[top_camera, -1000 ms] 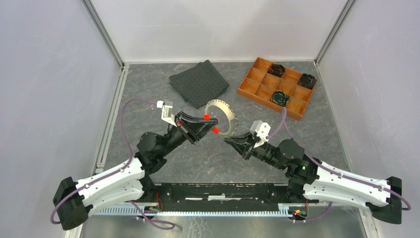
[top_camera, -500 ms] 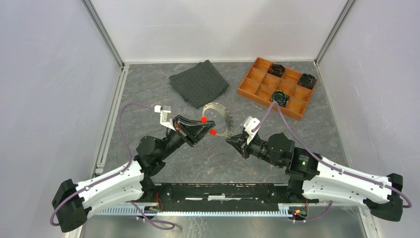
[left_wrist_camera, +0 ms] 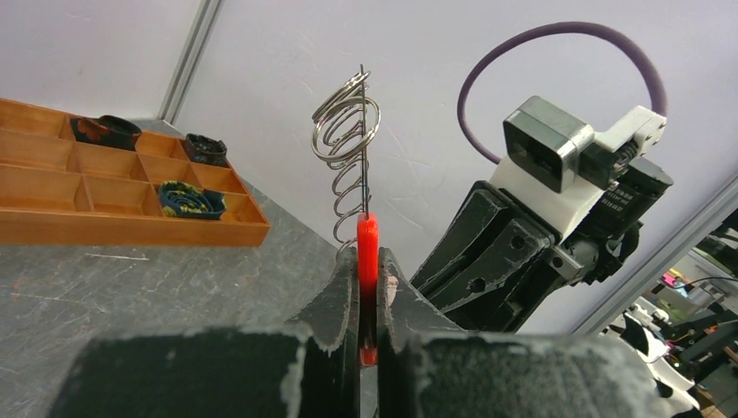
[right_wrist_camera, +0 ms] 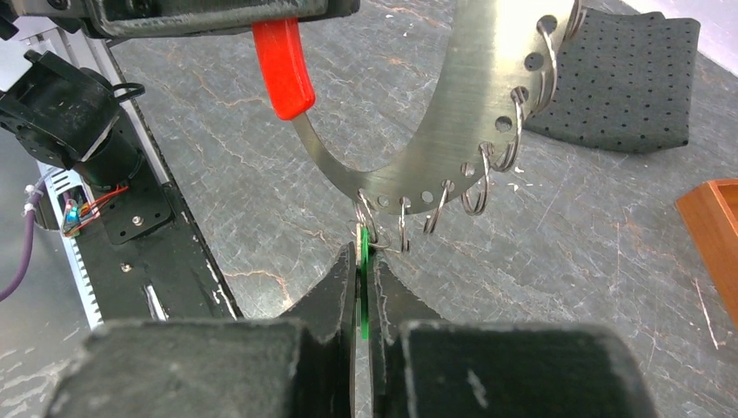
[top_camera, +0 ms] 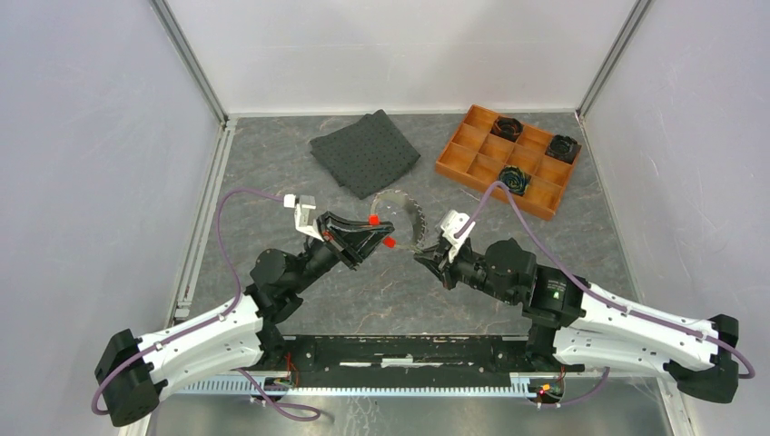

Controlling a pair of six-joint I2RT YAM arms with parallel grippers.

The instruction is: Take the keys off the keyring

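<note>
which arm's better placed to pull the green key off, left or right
Right: the right gripper is shut on the green key at the keyring; the left gripper clamps the keyring's red end, likely steadying it.

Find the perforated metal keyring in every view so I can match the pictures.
Top external: keyring mid-table, nearer than the dark mat.
Left wrist: keyring edge-on, upright at centre, rising from the clamped red piece.
Right wrist: broad arc across the top, wire loops hanging, green key below.
Shared landmark: wooden tray, upper right, left, right edge respectively.
</note>
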